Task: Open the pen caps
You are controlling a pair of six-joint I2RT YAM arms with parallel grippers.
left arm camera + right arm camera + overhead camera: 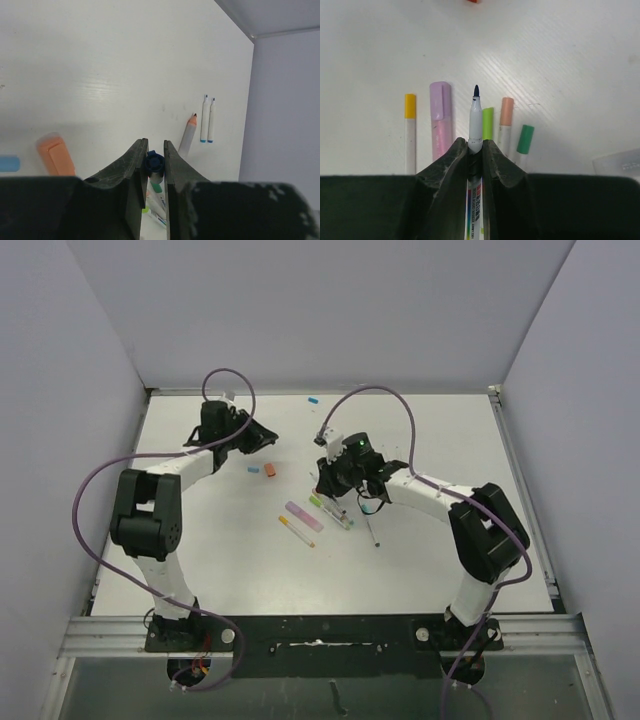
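My left gripper (pixel 154 145) is shut on a dark blue pen cap (pixel 154 162) and holds it above the table; in the top view it is at the back left (pixel 258 437). My right gripper (pixel 475 142) is shut on a white pen (pixel 476 120) whose dark blue tip is bare; in the top view it is at mid-table (pixel 325 478). Under it lie capped pens: yellow (pixel 410 130), a lilac highlighter (pixel 441 115), light green (pixel 487 122), salmon (pixel 506 120) and green (pixel 525 139).
A loose orange cap (pixel 56 155) and a light blue cap (pixel 7 163) lie on the table between the arms. Two uncapped blue pens (pixel 207 120) and an orange-tipped pen (pixel 187 135) lie near the wall. Another blue cap (pixel 313 399) lies at the back.
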